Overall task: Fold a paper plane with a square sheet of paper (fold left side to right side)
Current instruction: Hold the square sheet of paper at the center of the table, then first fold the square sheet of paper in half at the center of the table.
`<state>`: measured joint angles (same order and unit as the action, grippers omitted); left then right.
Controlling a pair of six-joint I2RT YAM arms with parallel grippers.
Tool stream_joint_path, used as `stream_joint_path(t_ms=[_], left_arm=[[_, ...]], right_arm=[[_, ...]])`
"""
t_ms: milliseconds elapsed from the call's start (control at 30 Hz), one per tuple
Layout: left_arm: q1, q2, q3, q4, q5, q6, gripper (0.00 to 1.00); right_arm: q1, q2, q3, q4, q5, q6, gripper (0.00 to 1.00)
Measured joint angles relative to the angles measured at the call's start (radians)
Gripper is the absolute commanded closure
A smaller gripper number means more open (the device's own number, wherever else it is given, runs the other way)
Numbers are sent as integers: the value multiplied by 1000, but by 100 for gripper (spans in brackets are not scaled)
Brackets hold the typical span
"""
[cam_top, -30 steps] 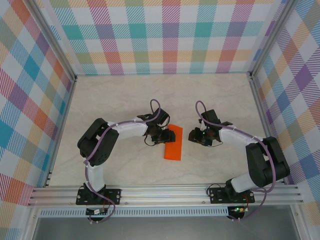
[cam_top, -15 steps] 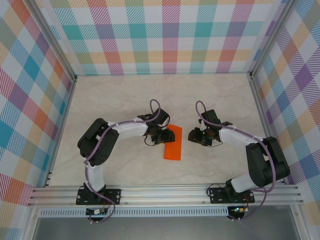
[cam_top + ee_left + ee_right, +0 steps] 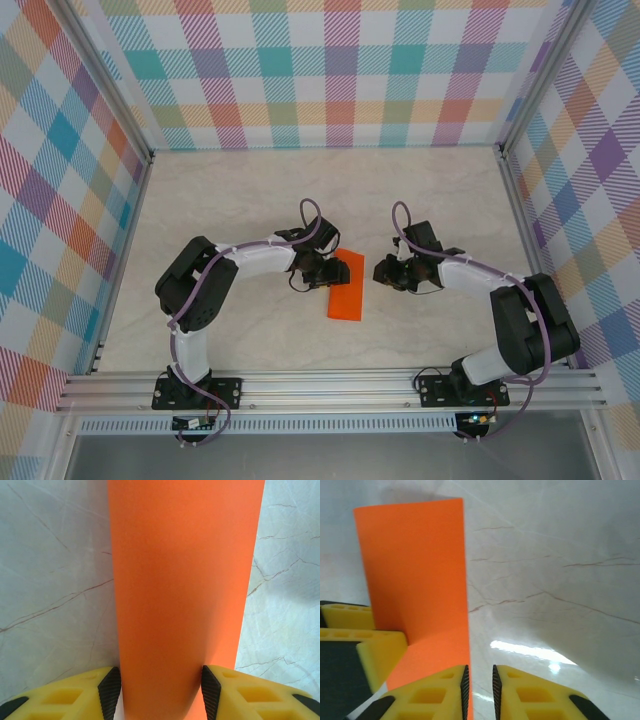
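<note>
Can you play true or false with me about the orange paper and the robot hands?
1. The orange paper lies between the two arms. True.
2. The paper is blue. False: it is bright orange.
3. The left gripper has its fingers on either side of the paper. True.
4. The right gripper is wide open. False: its fingers are almost together, with only a thin gap.
5. The paper is crumpled into a ball. False: it lies smooth, a long narrow shape on the table.

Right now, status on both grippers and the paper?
Left gripper open, fingers straddling the orange paper. Right gripper nearly shut at the paper's right edge, empty. Paper folded to a narrow strip on the table. Nothing in the way.
</note>
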<state>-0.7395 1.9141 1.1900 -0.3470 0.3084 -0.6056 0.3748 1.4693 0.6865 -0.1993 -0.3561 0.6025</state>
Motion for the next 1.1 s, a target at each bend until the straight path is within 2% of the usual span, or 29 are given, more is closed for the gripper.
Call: stream_joint_path(t_ms=[333,700,900,1100], left_arm=[[-5,0,4,-7,-8,1,50],[-5,2,6,-11,-12,4,50],[-10,-3,7,-13,-17,21,44],[-11,-76,6,-93,-88,52,34]], right_arm=[[45,135,10,147,-102,68,87],[73,224,61,120,-93,69,87],[78,236,92,63,-71,59,87],[78,248,106,43,-74,44,88]])
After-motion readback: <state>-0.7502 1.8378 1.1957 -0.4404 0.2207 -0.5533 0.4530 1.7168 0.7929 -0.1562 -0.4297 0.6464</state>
